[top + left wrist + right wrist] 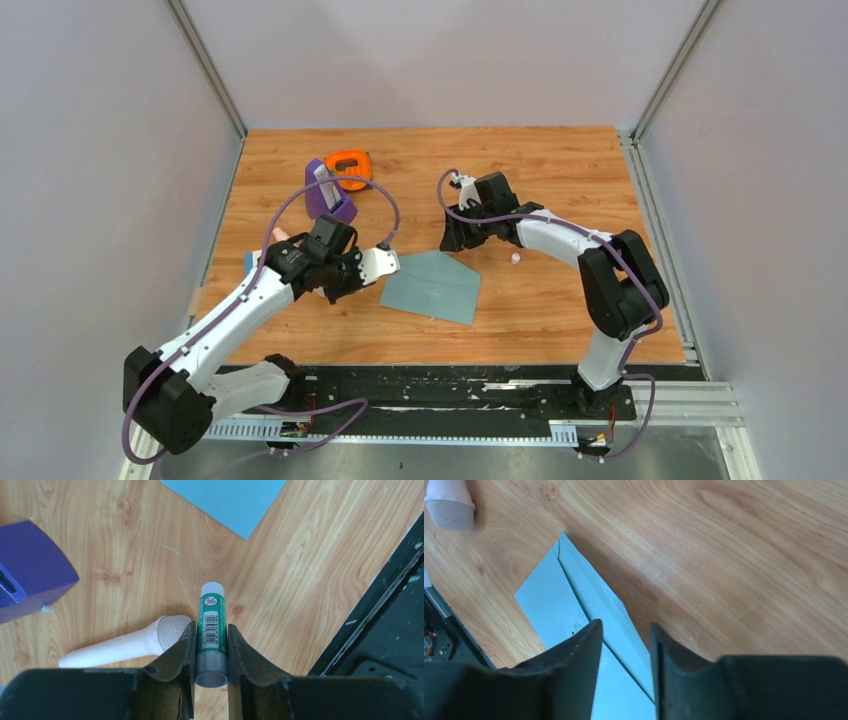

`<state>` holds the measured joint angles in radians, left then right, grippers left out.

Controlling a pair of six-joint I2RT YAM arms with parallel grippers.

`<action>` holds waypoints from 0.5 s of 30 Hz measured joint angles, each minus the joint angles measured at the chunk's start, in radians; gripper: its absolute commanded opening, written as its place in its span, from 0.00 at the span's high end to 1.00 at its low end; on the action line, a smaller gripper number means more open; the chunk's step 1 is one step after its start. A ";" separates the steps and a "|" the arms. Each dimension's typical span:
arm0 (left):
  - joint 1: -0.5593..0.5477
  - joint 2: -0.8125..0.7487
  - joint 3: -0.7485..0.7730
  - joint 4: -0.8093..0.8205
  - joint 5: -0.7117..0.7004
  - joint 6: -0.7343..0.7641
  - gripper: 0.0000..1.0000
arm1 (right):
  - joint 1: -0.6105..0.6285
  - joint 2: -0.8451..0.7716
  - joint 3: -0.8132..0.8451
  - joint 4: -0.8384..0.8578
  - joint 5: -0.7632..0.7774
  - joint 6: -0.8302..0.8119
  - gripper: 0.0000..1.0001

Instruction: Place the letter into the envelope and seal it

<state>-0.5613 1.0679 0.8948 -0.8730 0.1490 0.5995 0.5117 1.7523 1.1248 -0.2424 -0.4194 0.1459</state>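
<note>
The grey-teal envelope (432,285) lies flat on the wooden table, its pointed flap toward the back. My right gripper (451,240) hovers at that flap; in the right wrist view its jaws (624,626) stand apart, one on each side of the flap's edge (596,597), with nothing pinched. My left gripper (348,275) sits just left of the envelope and is shut on a green glue stick (212,625) with a white cap, which points toward the envelope corner (235,505). The letter is out of view.
A white mesh-tipped stick (125,645) lies beside my left fingers. Behind the left arm are a purple block (328,190) and an orange object (348,167). A small white bit (515,258) lies right of the envelope. A black rail (450,385) runs along the near edge.
</note>
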 measured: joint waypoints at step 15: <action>-0.008 0.182 0.122 -0.176 0.070 0.169 1.00 | 0.002 0.087 0.037 -0.003 -0.070 -0.005 0.68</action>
<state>-0.5690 1.2503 1.0164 -1.0489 0.2192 0.7685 0.5137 1.8393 1.1622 -0.2459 -0.4896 0.1410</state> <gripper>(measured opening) 0.280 0.342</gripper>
